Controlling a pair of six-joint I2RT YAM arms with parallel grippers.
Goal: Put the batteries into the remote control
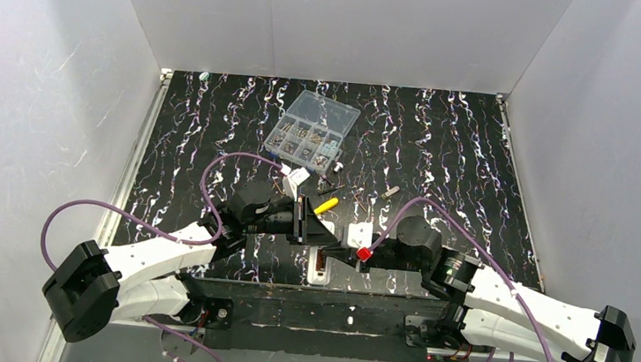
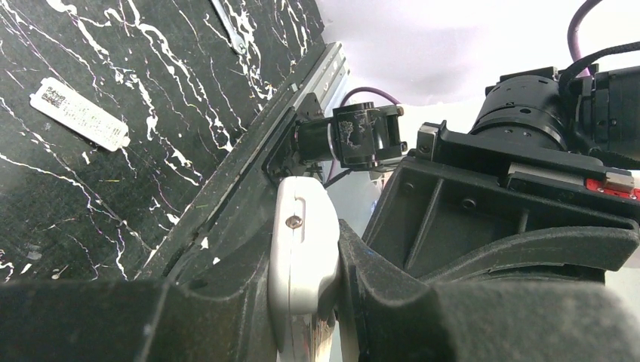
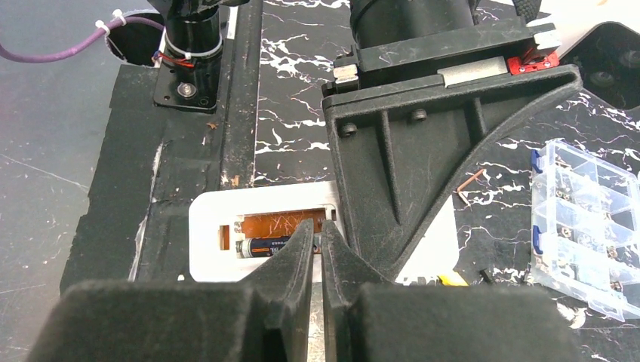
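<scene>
White walls close round a black desk (image 1: 478,161) veined in white. The remote control (image 3: 207,226) lies at its near edge, just ahead of the arm bases, with its battery bay open. One dark blue battery (image 3: 264,246) sits along the right side of the bay, with bare orange floor to its left.

The left tool (image 2: 302,305) is clamped tight on the remote's white body. The right tool (image 3: 318,243) hangs over the bay with its fingers all but together, and I see nothing between them.

My worry is the crowding. The two tools are almost touching, so a push on the battery could knock one against the other. It could also lever the remote out of the grip, and this close to the edge it could slide off. An off-centre press might also tip the battery up instead of seating it.

As for writing, the battery carries pale lettering too small to read. A white strip (image 2: 79,113) on the desk bears a square code and fine print, equally illegible. The clear parts box (image 1: 315,127) and the yellow screwdriver (image 1: 325,205) show no markings.
</scene>
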